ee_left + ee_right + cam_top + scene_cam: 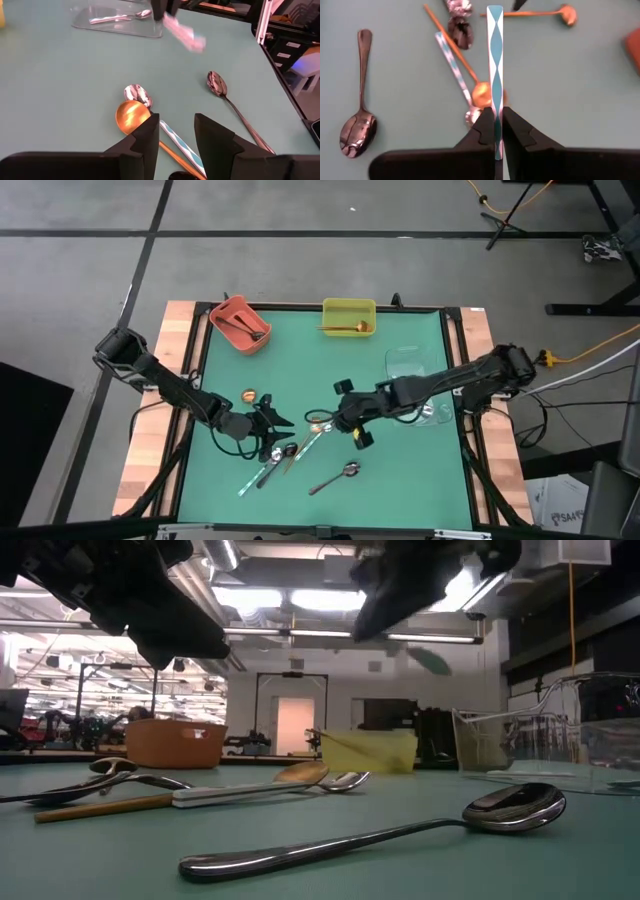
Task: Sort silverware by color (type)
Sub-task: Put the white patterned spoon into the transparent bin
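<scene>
My right pincer (495, 131) is clenched on a flat teal-and-white patterned spoon handle (495, 60), lifted above the green counter (400, 480). My left pincer (176, 131) is spread, empty, over a gold spoon (131, 115). One glossy dark spoon (357, 125) lies apart on the counter.

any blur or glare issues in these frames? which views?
Low view: bright ceiling lights behind, both arms silhouetted; near spoon mirrors the lights. Left wrist view: the handle in the right end effector is motion-smeared; gold spoon bowl shows glare. Right wrist view: sharp on the held handle. High view: even light, soft shadows.
</scene>
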